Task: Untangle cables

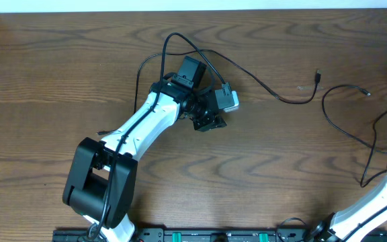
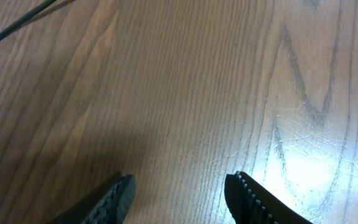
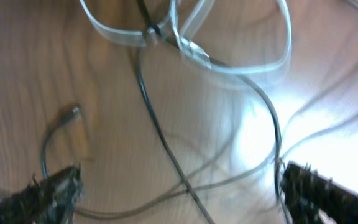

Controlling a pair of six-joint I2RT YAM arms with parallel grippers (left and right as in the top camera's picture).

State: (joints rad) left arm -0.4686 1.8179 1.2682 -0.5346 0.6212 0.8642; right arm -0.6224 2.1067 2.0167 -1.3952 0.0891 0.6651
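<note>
Okay, right fingers [image 3: 309, 186] are gaping wide, gripping nothing, above one looping white cable [image 3: 191, 51], one black cable [image 3: 153, 118] crossing it and a second black cable [image 3: 45, 149] beside, all three on the table [image 3: 36, 56]. Left fingers [image 2: 247, 193] are hovering half-spread over bare wood.

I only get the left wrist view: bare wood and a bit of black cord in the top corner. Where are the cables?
Observer: One black cable loops past the left arm at its wrist and runs right, ending in a free plug.
Operator: Any others?
Observer: A second black cable lies further right, near the right arm.
Operator: And the white one?
Observer: The white cable lies looped just ahead of the open right tool.
Operator: Is it clear of the rest?
Observer: No, a black strand crosses it.
</note>
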